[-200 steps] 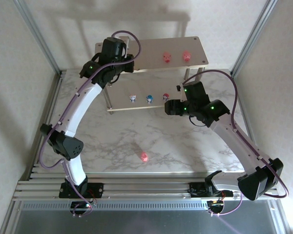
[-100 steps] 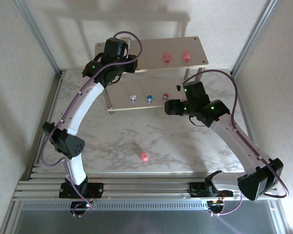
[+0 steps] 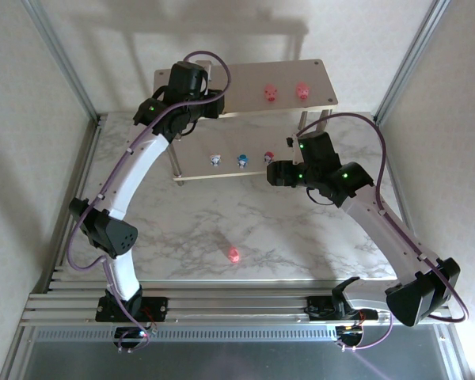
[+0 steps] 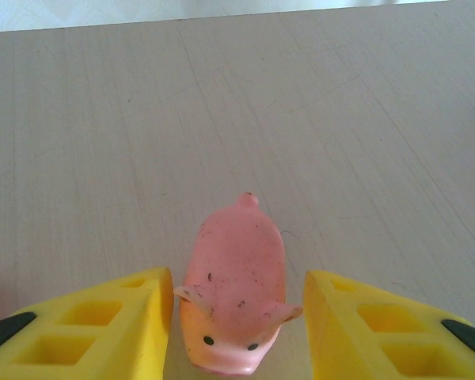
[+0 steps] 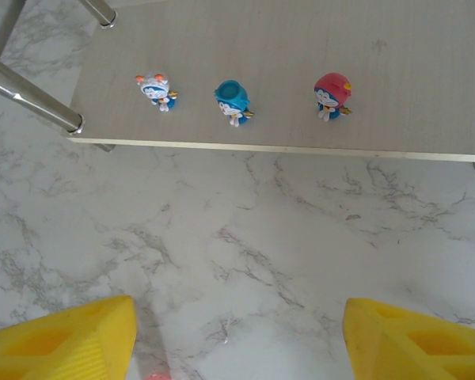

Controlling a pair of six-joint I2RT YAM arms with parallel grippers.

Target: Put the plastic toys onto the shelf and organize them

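A pink pig toy [image 4: 233,297] stands on the shelf's top board [image 4: 222,103], between the yellow fingers [image 4: 103,324] of my left gripper [image 4: 237,293]. The jaws are open, with a clear gap on the pig's right side. From above, the left gripper [image 3: 210,103] hangs over the left part of the top board [image 3: 245,79]. Two more pink toys [image 3: 271,93] [image 3: 302,91] stand at its right. On the lower board [image 5: 301,47] are a whitish-blue toy [image 5: 154,91], a blue one [image 5: 233,101] and a red one [image 5: 331,95]. My right gripper [image 5: 239,332] is open over the marble.
One pink toy [image 3: 234,254] lies on the marble table [image 3: 182,229], in front of the shelf and near the front edge. Thin silver shelf legs [image 5: 32,99] stand at the left of the lower board. Metal frame posts [image 3: 63,59] flank the table.
My left gripper's jaws have opened off the pink pig, which now rests on the top board. The left arm shifted slightly; the right arm has held still.
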